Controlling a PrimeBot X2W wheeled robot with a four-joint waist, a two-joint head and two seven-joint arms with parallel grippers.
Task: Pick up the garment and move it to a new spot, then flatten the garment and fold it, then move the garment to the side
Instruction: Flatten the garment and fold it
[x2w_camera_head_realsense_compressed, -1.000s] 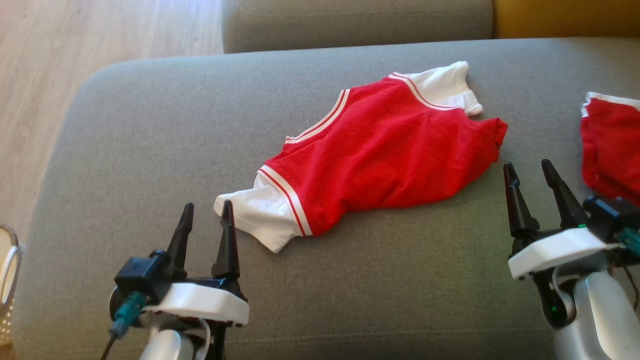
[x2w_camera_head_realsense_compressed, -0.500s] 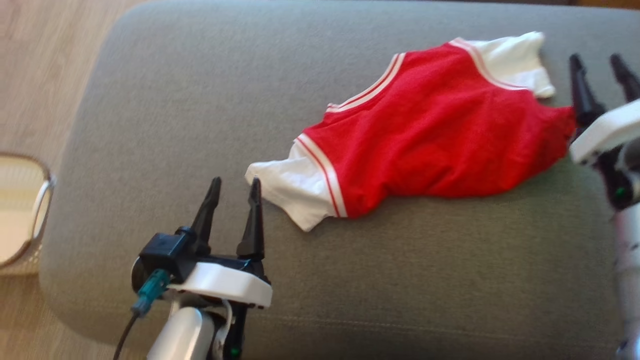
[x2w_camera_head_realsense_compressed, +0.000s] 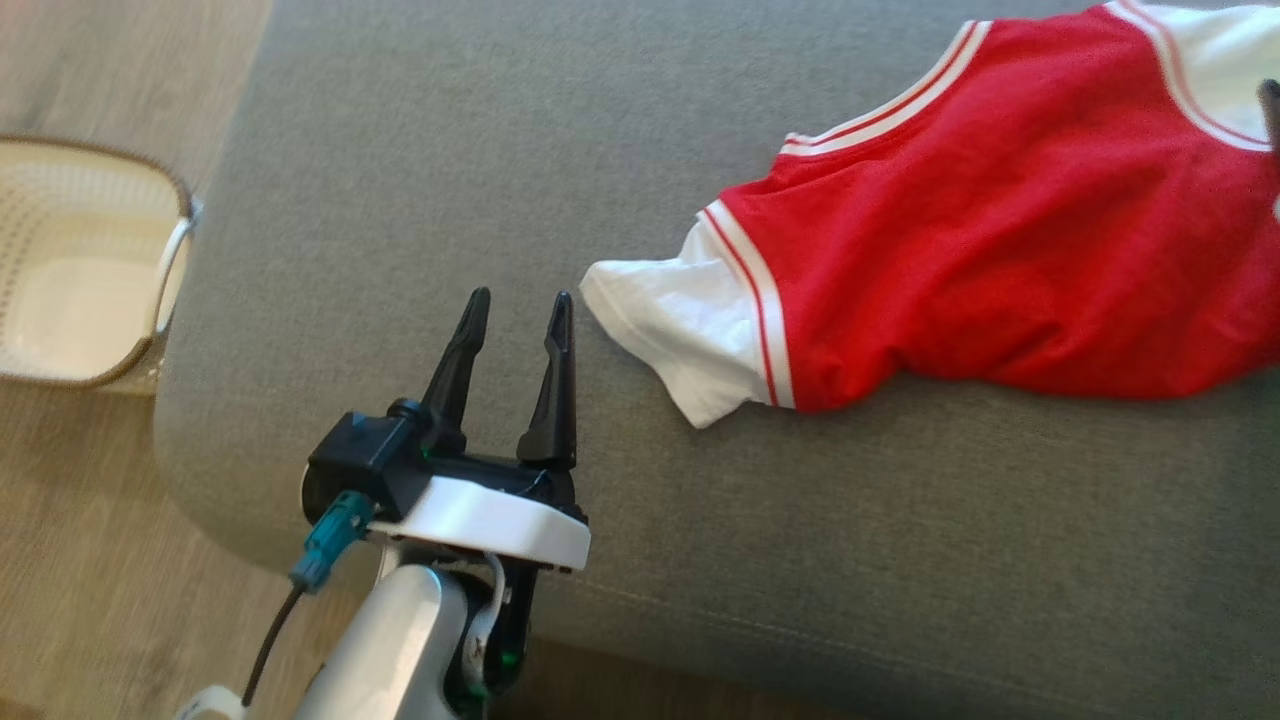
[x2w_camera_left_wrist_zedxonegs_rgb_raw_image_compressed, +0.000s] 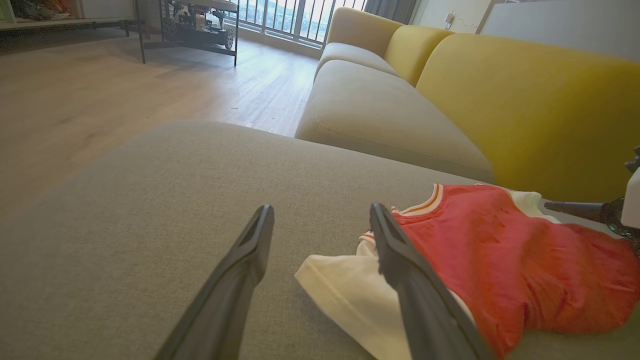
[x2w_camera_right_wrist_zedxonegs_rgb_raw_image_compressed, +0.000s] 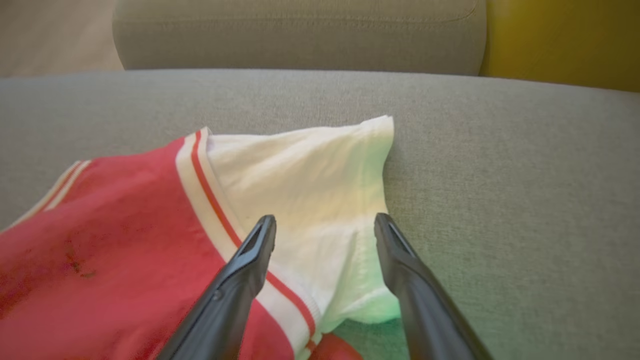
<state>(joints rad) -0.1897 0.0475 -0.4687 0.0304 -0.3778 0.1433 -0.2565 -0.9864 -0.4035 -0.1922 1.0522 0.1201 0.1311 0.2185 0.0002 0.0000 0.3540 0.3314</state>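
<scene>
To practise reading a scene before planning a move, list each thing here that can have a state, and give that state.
garment: unfolded, rumpled, lying on the grey cushion, not held.
left end effector: open, empty, tips beside the near white sleeve.
right end effector: open, empty, poised over the other white sleeve.
basket: upright on the floor beside the cushion.

Found the garment (x2w_camera_head_realsense_compressed: 1000, 230) spread on the cushion (x2w_camera_head_realsense_compressed: 450, 150). Saw the left gripper (x2w_camera_head_realsense_compressed: 521, 295) just left of the near sleeve (x2w_camera_head_realsense_compressed: 690, 330), the right gripper (x2w_camera_right_wrist_zedxonegs_rgb_raw_image_compressed: 325, 217) above the far sleeve (x2w_camera_right_wrist_zedxonegs_rgb_raw_image_compressed: 310, 165). Noted a basket (x2w_camera_head_realsense_compressed: 60, 200) on the floor (x2w_camera_head_realsense_compressed: 100, 60) left of the cushion, a sofa (x2w_camera_left_wrist_zedxonegs_rgb_raw_image_compressed: 375, 110) behind.
</scene>
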